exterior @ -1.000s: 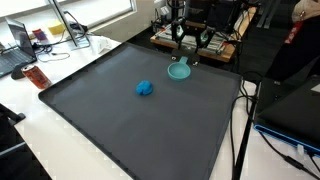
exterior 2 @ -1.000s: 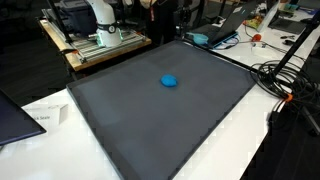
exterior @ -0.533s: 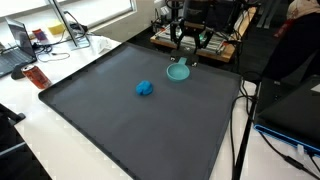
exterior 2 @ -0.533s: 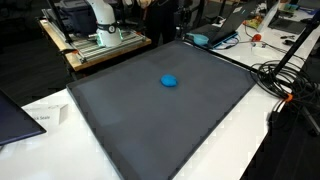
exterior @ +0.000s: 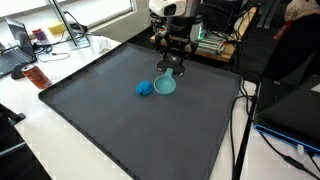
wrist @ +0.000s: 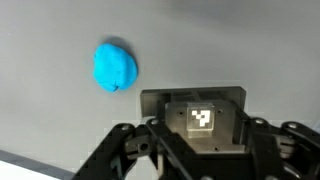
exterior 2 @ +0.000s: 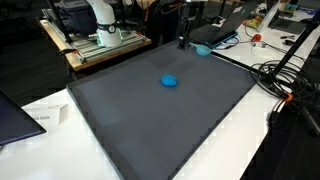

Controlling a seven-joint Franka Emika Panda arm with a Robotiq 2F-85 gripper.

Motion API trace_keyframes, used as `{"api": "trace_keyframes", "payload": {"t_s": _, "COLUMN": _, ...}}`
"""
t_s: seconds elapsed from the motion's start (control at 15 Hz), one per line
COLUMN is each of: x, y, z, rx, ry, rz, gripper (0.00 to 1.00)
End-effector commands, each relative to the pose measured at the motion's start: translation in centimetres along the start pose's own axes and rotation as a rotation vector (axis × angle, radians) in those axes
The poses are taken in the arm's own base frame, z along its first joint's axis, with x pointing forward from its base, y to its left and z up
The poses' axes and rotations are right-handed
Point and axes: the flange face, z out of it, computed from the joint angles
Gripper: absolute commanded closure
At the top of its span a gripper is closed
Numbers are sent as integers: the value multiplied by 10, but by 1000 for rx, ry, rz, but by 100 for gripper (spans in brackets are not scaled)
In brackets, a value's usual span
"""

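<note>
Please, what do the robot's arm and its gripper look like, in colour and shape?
The white rounded arm is smooth-shelled. The black gripper has jointed bar linkages. In the wrist view a grey square block sits among them, bearing a small black-and-white square marker. Black cables can be made out around the table.

Wide free passage over the near and middle stretch of the dark grey flat table mat (exterior: 120, 130). In the way near the far edge: a rounded bright blue soft lump (exterior: 145, 88); a small teal plastic scoop is held in the air by the gripper. Hemmed in beyond the mat by a wooden-edged equipment bench (exterior 2: 95, 48) and tangled black cables (exterior 2: 275, 72).
</note>
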Motion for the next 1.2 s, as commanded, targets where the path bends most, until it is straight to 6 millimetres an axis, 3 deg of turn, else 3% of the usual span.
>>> {"api": "trace_keyframes", "payload": {"t_s": 0.0, "x": 22, "y": 0, "z": 21, "rx": -65, "ry": 7, "rz": -52, "gripper": 65}}
{"api": "trace_keyframes", "payload": {"t_s": 0.47, "x": 48, "y": 12, "z": 56, "rx": -135, "ry": 35, "rz": -73, "gripper": 65}}
{"api": "trace_keyframes", "payload": {"t_s": 1.13, "x": 60, "y": 23, "z": 91, "rx": -171, "ry": 19, "rz": -58, "gripper": 65}}
